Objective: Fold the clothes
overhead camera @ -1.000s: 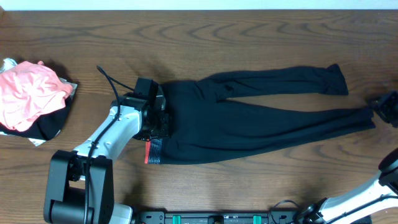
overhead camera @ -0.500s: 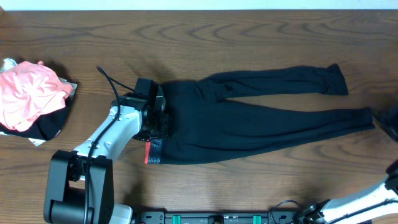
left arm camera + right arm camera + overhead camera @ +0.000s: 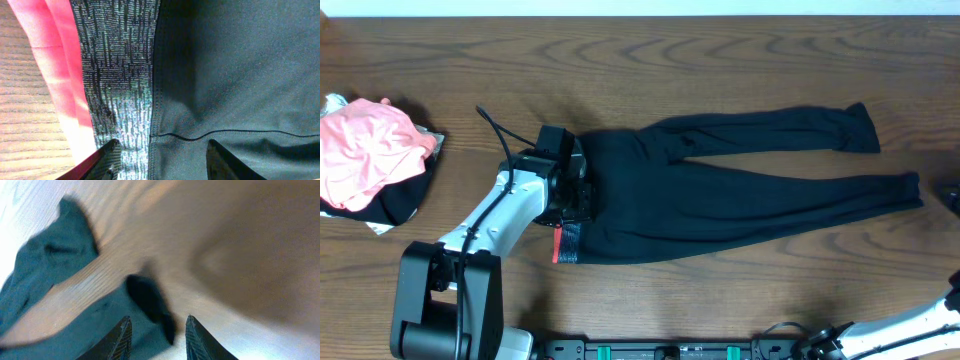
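Now, L to R: left gripper sits spread on the waistband, not pinching. Leggings lie flat across the table. Right gripper has let the lower cuff go and backed off, jaws apart, empty. Prob. ready to fold.

Two white-and-black arms along one dark rail

The left arm has a boxy black base block, a white link beyond the block, then a black wrist housing with a thin black cable looping off it. Beside the block runs a black rail with green clips. Far from the block, the right arm shows another white link. The left pincer and right pincer each end in two dark, tapered fingertips.
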`<state>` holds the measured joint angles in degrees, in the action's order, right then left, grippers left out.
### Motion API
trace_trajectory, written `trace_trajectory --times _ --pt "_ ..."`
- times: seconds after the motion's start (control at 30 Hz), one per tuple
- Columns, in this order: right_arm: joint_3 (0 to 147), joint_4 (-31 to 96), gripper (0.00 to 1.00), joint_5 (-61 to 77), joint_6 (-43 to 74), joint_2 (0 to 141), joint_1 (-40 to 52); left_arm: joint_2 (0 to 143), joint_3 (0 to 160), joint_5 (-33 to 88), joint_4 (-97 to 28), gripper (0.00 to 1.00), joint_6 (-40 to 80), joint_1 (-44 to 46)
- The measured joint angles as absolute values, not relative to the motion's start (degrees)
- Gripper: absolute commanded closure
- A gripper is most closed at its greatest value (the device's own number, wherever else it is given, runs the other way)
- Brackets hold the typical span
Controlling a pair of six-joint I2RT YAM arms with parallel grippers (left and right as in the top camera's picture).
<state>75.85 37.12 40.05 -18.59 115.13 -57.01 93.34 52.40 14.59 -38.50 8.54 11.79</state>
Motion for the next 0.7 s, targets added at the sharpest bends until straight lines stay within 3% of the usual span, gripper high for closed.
trace_trajectory --times 0.7 --pt "71.7 28.9 0.61 36.1 -22.8 115.1 -48.5 93.3 52.4 14.6 -38.5 0.45 8.5 11.8"
